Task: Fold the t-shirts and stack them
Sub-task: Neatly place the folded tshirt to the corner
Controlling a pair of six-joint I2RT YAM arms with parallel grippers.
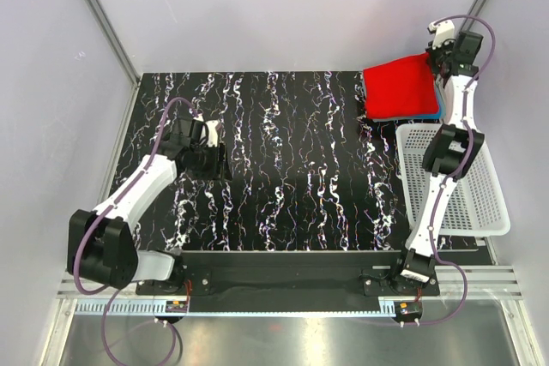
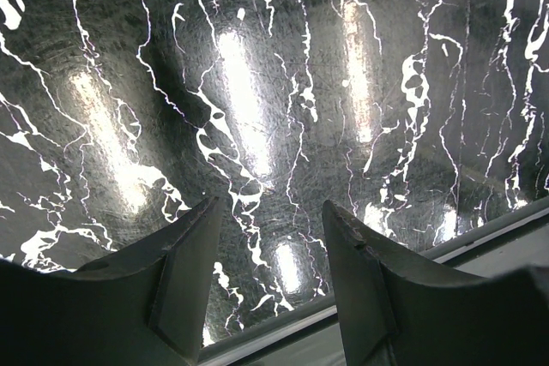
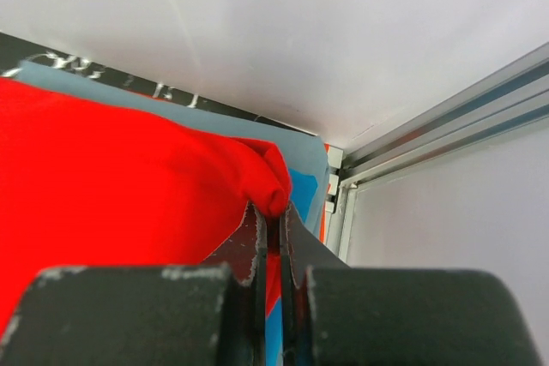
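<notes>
A folded red t-shirt lies on top of the stack at the table's far right corner. A bright blue t-shirt peeks out beneath it along the right edge. In the right wrist view a grey-blue t-shirt and the bright blue one show under the red t-shirt. My right gripper is shut on the red shirt's far right corner, which bunches up between the fingertips. My left gripper hovers open over the bare table at the left, holding nothing.
A white mesh basket stands along the right edge, under the right arm. The black marbled table spans the middle. Grey walls and metal frame posts close in right behind the stack.
</notes>
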